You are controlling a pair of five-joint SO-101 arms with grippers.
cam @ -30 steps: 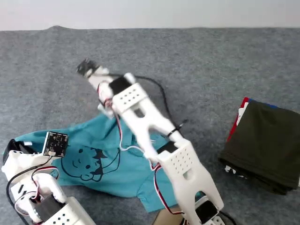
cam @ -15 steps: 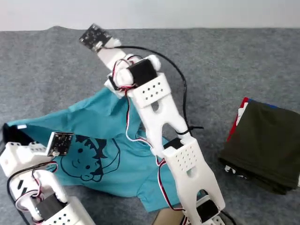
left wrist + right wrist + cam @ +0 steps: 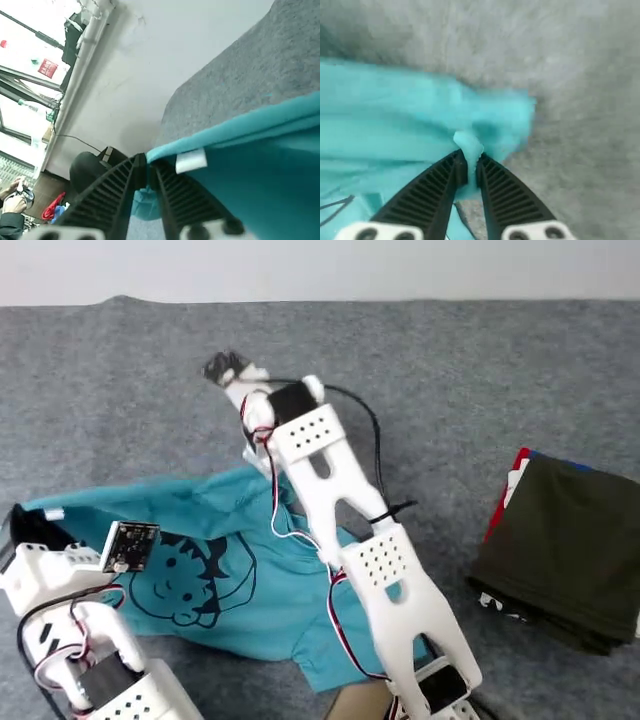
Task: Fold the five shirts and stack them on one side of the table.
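Lowered again, the right gripper [image 3: 468, 161] pinches the teal shirt [image 3: 215, 535], the left gripper [image 3: 146, 167] clamps its labelled corner near the left edge of the table [image 3: 450, 370], and the pile of folded shirts [image 3: 565, 545] at the right edge suggests only this one remains.

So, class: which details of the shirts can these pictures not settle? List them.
1. Folded stack, high view: cut by the right edge; shirts under the dark top one uncountable.
2. Teal shirt, high view: right arm covers its right part.
3. Right wrist view: blur hides which part the fingers pinch.
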